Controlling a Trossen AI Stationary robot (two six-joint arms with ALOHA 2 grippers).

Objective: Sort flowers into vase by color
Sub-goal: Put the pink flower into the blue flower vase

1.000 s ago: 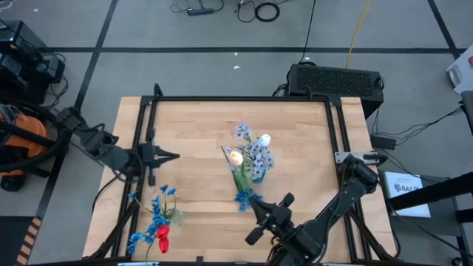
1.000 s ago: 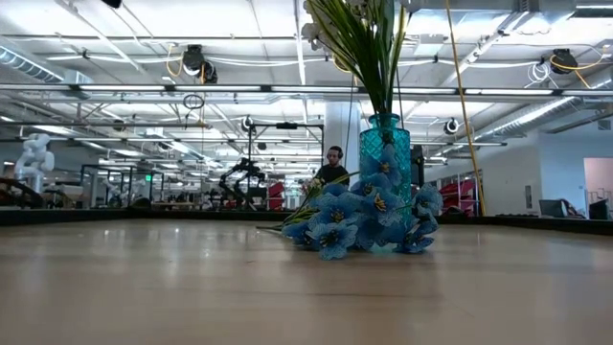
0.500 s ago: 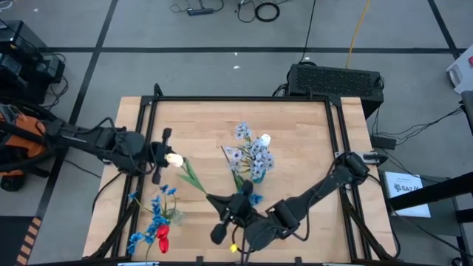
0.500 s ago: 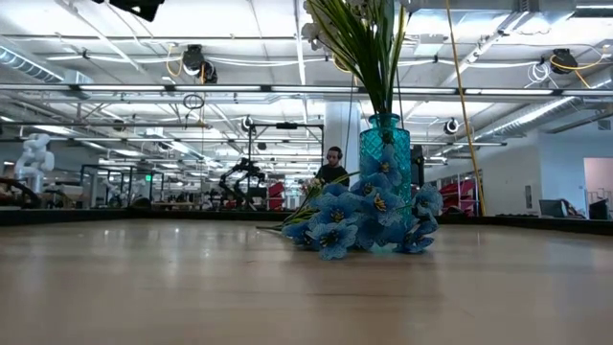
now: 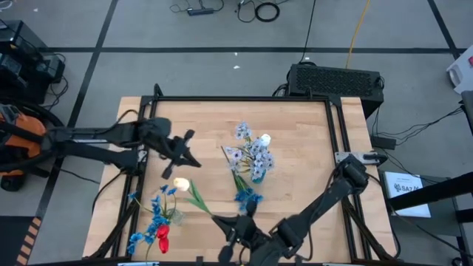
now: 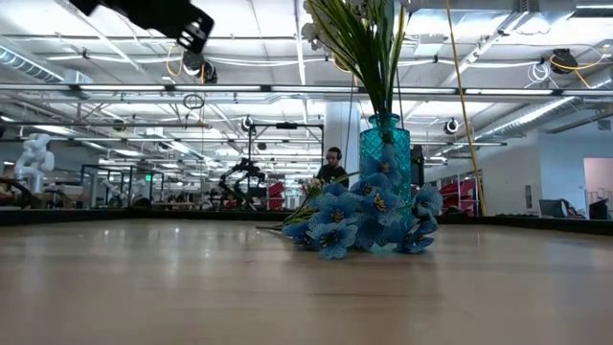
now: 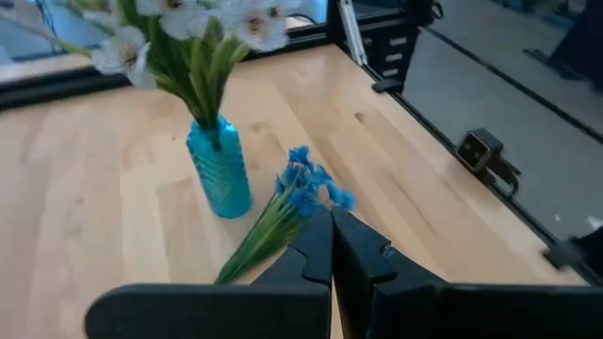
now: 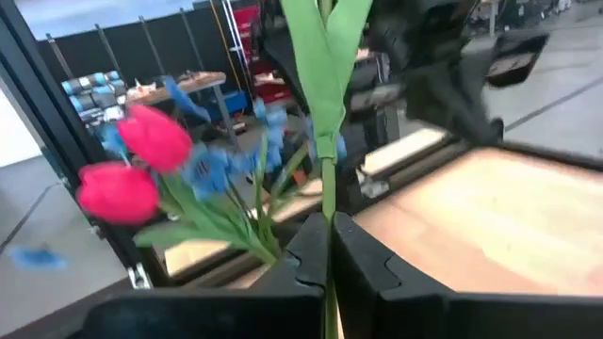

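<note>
My right gripper [image 5: 226, 222] [image 8: 330, 231] is near the table's near edge, shut on a cream-white tulip [image 5: 179, 183] whose stem slants from it toward the left. A teal vase [image 5: 256, 175] [image 7: 219, 174] [image 6: 385, 144] stands mid-table with pale grey-blue sprays [image 5: 251, 151] and a cream tulip [image 5: 264, 139] in it. A bright blue spray [image 5: 247, 196] [image 7: 306, 182] [image 6: 359, 218] lies on the table against the vase's near side. Red tulips [image 5: 161, 236] [image 8: 141, 160] and blue sprays [image 5: 157, 210] stand bunched at the near left corner. My left gripper [image 5: 186, 150] [image 7: 331, 250] hangs shut above the table, left of the teal vase, touching nothing. My right gripper pinches the cream tulip's green stem [image 8: 327, 193] near its lower end between the two fingers. The stem runs on past the fingertips toward the bloom [image 5: 179, 183], with two long leaves [image 8: 325, 56] beyond the hold. None of the flower shows on the tabletop in the low view.
A black frame rail [image 5: 244, 99] runs around the wooden table [image 5: 310, 148]. Bare wood lies right of the teal vase and along the far side. The left arm [image 6: 153, 11] shows high in the low view. A person [image 6: 332, 168] sits far behind the table.
My right gripper has swung from beside the teal vase toward the table's left and near edge, carrying the cream tulip, whose bloom now sits close to the red-and-blue bunch. My left gripper has moved right, toward the table's middle, and come into the low view's top.
</note>
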